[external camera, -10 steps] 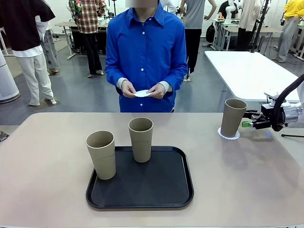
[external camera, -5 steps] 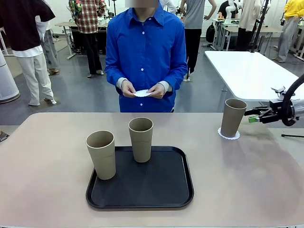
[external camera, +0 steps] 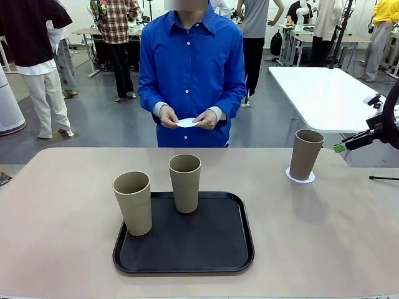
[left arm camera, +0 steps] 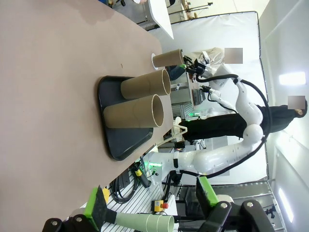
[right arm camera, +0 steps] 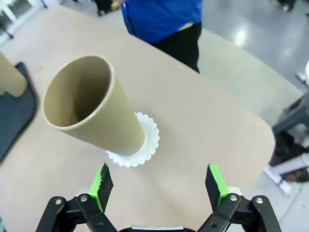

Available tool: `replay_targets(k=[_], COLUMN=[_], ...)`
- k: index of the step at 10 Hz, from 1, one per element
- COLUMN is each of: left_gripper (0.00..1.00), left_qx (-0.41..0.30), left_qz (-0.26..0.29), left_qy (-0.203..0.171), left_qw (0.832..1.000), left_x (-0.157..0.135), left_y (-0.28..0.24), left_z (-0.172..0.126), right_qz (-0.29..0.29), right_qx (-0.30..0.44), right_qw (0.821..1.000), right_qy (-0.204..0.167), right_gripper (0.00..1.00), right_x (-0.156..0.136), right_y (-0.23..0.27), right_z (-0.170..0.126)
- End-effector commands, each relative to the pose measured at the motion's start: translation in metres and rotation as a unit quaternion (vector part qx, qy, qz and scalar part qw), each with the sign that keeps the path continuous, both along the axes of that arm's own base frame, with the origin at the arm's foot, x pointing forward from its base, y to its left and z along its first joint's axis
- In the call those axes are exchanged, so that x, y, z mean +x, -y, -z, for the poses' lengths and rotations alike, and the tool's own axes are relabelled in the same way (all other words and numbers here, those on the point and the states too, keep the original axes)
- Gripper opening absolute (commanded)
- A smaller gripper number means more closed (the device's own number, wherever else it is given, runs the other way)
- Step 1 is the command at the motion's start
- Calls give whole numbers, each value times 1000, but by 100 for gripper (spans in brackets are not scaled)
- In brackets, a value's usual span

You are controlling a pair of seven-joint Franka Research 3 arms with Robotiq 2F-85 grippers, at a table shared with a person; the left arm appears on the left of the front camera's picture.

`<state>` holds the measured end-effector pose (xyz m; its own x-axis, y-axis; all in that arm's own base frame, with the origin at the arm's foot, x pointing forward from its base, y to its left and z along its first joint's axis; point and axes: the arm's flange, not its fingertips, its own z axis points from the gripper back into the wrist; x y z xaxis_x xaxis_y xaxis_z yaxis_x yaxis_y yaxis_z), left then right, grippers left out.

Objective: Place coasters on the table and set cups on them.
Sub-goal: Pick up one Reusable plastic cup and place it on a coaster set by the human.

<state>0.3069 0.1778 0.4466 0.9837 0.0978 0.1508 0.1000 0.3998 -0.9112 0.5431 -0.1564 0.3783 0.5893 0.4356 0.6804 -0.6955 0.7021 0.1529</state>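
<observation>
**Right pincer (right arm camera: 159, 182) spread wide beside cup on doily**

Right pincer: fingers well apart, nothing between them; in the front view it hangs raised to the right of the lone cup (external camera: 307, 154), not touching it.
Lone cup: upright on a white coaster (external camera: 301, 175) near the far right of the table (external camera: 62, 205); the coaster's scalloped edge shows around the cup's base.
Left pincer (left arm camera: 150, 200): fingers apart, empty, looking along the table from well back.
Black tray (external camera: 206, 246): on the table, near the robot's edge, left of centre.
Left tray cup (external camera: 133, 203): upright at the tray's left rim.
Middle tray cup (external camera: 185, 183): upright toward the tray's far side, near its neighbour but apart from it.
Person: stands at the far edge in a blue shirt; both hands (external camera: 206, 118) hold a white doily (external camera: 186, 123) at waist height, above the table.
</observation>
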Motion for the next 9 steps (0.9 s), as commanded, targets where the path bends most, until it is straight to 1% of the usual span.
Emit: replay_targets(k=[1, 2, 5, 6, 7, 8, 9], left_gripper=[100, 100, 100, 100, 100, 100, 100], left_qx=[-2, -2, -2, -2, -2, -2, -2], left_qz=[0, 0, 0, 0, 0, 0, 0], left_qy=[2, 2, 2, 2, 2, 2, 2], left_qw=[1000, 1000, 1000, 1000, 1000, 1000, 1000], left_x=[-2, -2, -2, -2, -2, -2, -2], left_y=[-1, -1, -1, -1, -1, -1, -1], left_z=[-2, -2, -2, -2, -2, -2, -2], right_qz=[18, 28, 53, 65, 75, 72, 66], right_qx=[-49, -74, -174, -207, -227, -243, -260], right_qw=[999, 997, 982, 974, 968, 965, 961], right_qy=[-15, -16, -51, -61, -68, -67, -74], right_gripper=[100, 100, 100, 100, 100, 100, 100], right_x=[-24, -34, -54, -59, -67, -73, -78], right_y=[-27, -37, -70, -90, -109, -126, -142], right_z=[-25, -38, -70, -79, -81, -87, -92])
